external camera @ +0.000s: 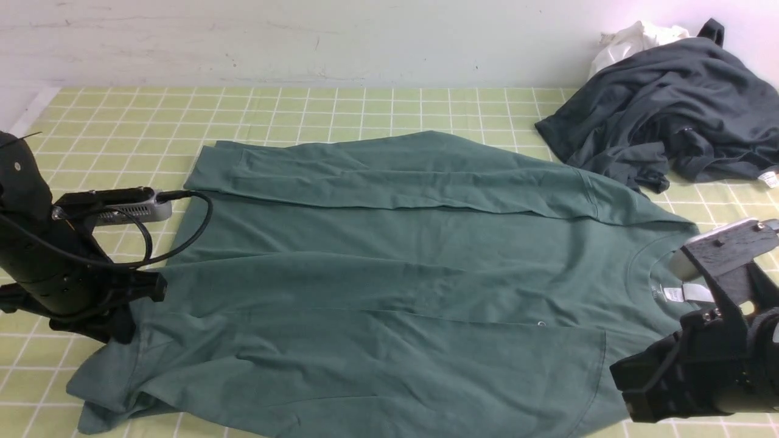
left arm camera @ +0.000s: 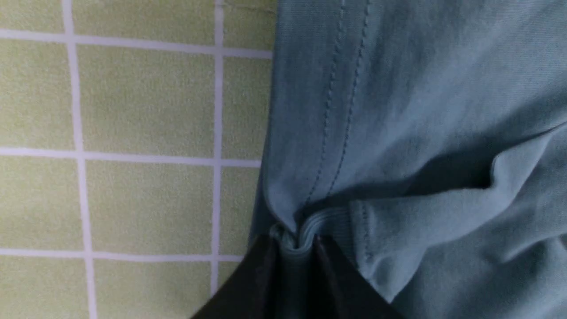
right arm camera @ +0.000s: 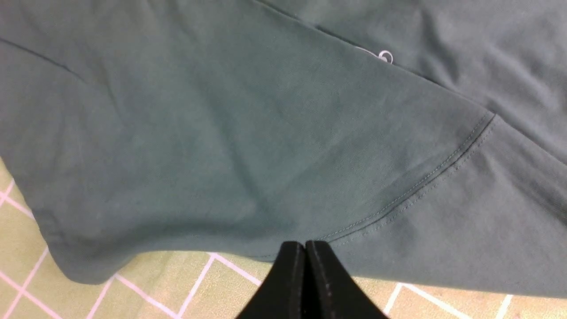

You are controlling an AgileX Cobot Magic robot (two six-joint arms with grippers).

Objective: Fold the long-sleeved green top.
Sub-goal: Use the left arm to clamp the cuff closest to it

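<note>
The green long-sleeved top (external camera: 389, 267) lies flat and sideways on the checked mat, with its neck and white label (external camera: 672, 294) to the right and both sleeves folded across the body. At the hem on the left, my left gripper (external camera: 131, 313) is shut on the cloth. In the left wrist view a bunch of hem and ribbed cuff (left arm camera: 305, 228) sits pinched between its fingers (left arm camera: 294, 241). My right gripper (external camera: 618, 374) is at the near right, by the shoulder seam (right arm camera: 443, 168). Its jaws (right arm camera: 304, 243) are pressed together at the cloth's edge, and no cloth shows between them.
A dark charcoal garment (external camera: 663, 103) is heaped at the back right, with a small white cloth (external camera: 633, 39) behind it against the wall. The yellow-green checked mat (external camera: 304, 109) covers the table and runs to the wall at the back.
</note>
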